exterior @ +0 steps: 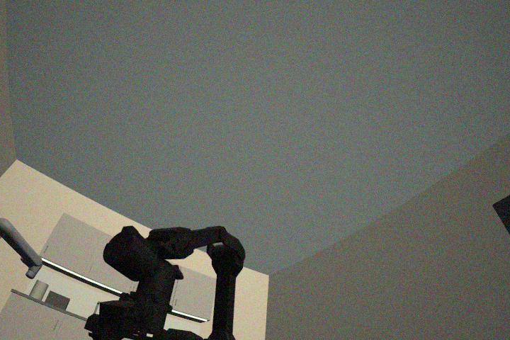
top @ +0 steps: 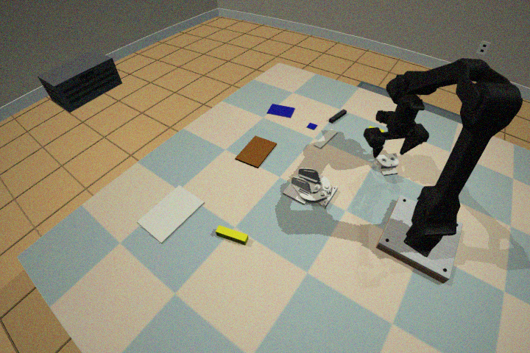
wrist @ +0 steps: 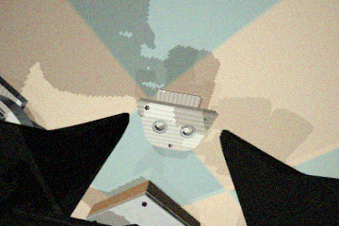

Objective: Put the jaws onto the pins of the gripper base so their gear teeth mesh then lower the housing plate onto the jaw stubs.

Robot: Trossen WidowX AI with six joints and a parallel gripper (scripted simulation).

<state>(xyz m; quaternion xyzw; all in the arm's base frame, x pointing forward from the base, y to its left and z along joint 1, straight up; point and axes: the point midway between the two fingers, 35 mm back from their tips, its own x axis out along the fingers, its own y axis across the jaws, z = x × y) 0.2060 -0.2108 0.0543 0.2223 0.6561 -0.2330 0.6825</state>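
Observation:
The white housing plate (top: pixel 387 160) (wrist: pixel 167 113) has two round holes and sits raised at a slight tilt on or over a pale ribbed piece. My gripper (top: pixel 389 154) (wrist: pixel 175 125) is open and empty above it, one finger to each side in the wrist view. The gripper base (top: pixel 292 194) is left of it in the top view. Two jaws with dark pads, a rear jaw (top: pixel 308 174) and a front jaw (top: pixel 301 184), lie over the base side by side. Whether their teeth mesh is too small to tell. Part of that assembly shows at the wrist view's left edge.
The arm's mounting plate (top: pixel 434 265) (wrist: pixel 144 216) is near the housing plate. A yellow bar (top: pixel 231 234), a white sheet (top: pixel 171 213), a brown panel (top: pixel 256 151), a blue sheet (top: pixel 280 110), a small blue square (top: pixel 312 126) and a black bar (top: pixel 338 115) lie around. Another yellow block is behind the gripper.

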